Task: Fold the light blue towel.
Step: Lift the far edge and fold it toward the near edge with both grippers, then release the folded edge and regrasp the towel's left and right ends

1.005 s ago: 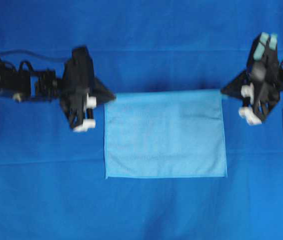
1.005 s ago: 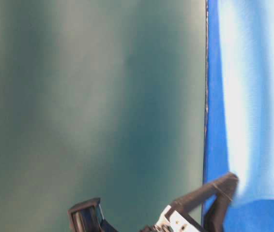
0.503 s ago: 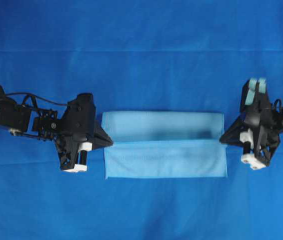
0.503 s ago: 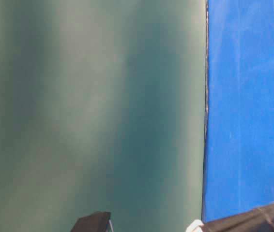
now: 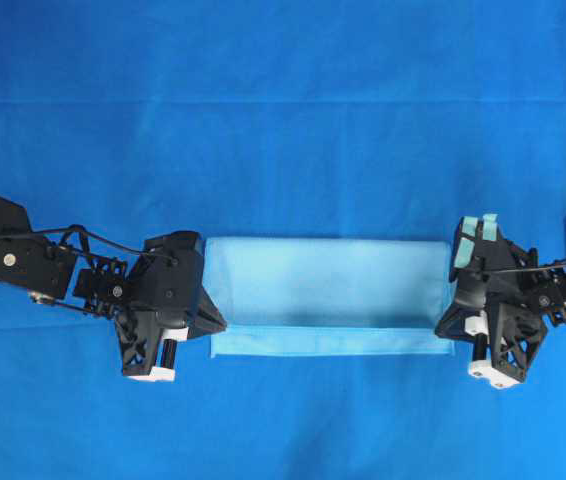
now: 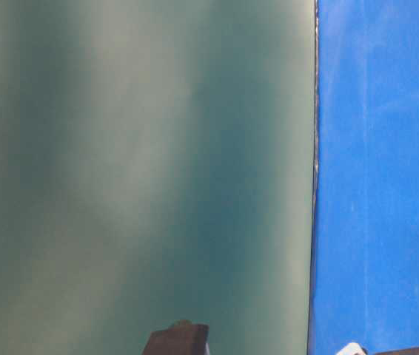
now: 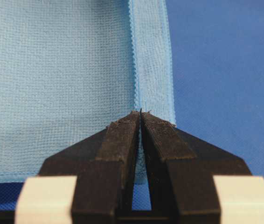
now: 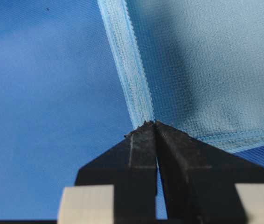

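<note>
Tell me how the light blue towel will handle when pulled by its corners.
Probably floppy: the light blue towel is doubled over itself. Likely light, since the left gripper and right gripper carry it by pinched corners. Its woven texture should resist slipping.

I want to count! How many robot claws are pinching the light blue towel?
2. The left gripper pinches the light blue towel at its left corner, and the right gripper pinches its right corner. None seem hidden.

Setting: robot lab bench. Work surface fully draped in a deep blue table covering (image 5: 283, 90), creased flat. Two black robot arms enter from left (image 5: 23, 262) and right (image 5: 553, 290). Plain grey-green wall (image 6: 135, 163) behind in the table-level view.
</note>
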`<state>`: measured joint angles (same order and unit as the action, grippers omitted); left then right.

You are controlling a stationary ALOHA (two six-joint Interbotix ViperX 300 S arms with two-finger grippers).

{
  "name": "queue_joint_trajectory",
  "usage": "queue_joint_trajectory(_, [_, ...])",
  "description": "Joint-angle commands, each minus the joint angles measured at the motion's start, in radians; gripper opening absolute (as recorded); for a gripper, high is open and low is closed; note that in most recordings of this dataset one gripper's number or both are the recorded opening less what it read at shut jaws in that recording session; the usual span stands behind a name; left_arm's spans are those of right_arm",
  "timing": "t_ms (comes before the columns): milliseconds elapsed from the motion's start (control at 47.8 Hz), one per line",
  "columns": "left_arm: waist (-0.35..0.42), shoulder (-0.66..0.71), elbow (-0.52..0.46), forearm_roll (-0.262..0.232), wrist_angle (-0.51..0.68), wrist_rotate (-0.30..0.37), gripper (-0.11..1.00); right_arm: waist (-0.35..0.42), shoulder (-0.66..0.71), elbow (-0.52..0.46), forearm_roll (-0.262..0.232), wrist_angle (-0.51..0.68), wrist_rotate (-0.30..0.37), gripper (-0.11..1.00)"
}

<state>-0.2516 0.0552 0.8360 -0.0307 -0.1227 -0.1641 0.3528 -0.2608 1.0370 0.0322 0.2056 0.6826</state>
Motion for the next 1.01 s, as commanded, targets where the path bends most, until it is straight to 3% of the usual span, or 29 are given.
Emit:
queue_joint_trajectory(0, [-0.011,-0.011,-0.012,0.002,-0.015,0.0,0.03,0.018,0.0,-0.02,0.002,0.002,0.006,0.01])
queue_joint_trajectory(147, [-0.012,-0.009,-0.015,0.002,-0.025,0.0,0.06,0.029,0.002,-0.017,0.002,0.009,0.043,0.01])
queue_joint_trajectory(356, [-0.017,-0.009,-0.026,0.002,-0.044,0.0,0.4,0.031,0.002,-0.021,0.002,0.063,0.1,0.04])
queue_joint_trajectory(461, [-0.02,-0.02,-0.032,0.002,-0.034,0.003,0.52,0.043,-0.003,-0.026,-0.005,0.064,0.112,0.32])
queue_joint_trajectory(586, [-0.02,-0.057,-0.032,0.002,0.0,0.012,0.51,0.052,-0.015,-0.044,-0.032,0.066,0.112,0.62])
queue_joint_trajectory(733, [-0.009,-0.103,-0.025,0.002,0.061,0.018,0.51,0.052,-0.054,-0.049,-0.075,0.081,0.109,0.54])
queue_joint_trajectory(817, [0.014,-0.118,-0.021,0.002,0.087,0.021,0.51,0.035,-0.084,-0.048,-0.114,0.118,0.112,0.55])
queue_joint_trajectory(984, [0.083,-0.118,-0.025,0.003,0.098,0.037,0.51,-0.107,-0.124,-0.032,-0.224,0.212,0.115,0.55])
